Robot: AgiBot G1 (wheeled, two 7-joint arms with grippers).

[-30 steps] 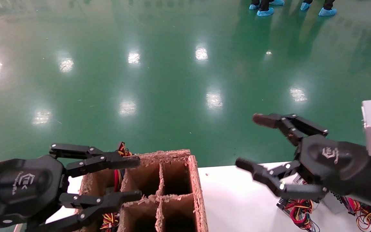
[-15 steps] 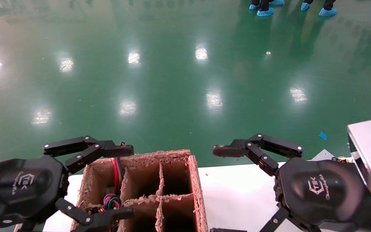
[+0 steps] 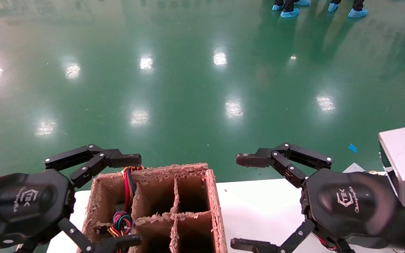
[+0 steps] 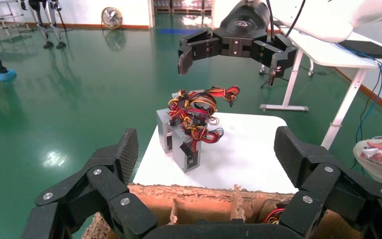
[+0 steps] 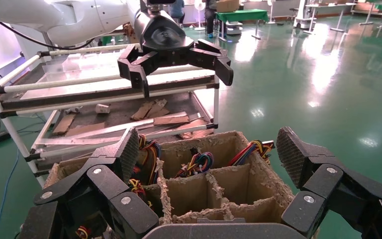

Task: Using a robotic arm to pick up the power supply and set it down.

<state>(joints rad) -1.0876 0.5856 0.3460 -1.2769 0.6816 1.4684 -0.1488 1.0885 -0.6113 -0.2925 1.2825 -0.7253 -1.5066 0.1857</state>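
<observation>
A white tabletop [image 3: 258,203] holds a brown cardboard box [image 3: 188,168] split into small compartments. Coloured wires [image 3: 121,221] stick out of the box's compartments on the left side. Several small silver power supplies [image 4: 179,144] stand on the tabletop to the right of the box, well apart from it, with red, yellow and black wires [image 4: 196,112] piled on top. The left end effector [image 3: 118,200] hangs over the box's left side, spread wide and empty. The right end effector [image 3: 248,202] hangs to the right of the box, also spread wide and empty.
</observation>
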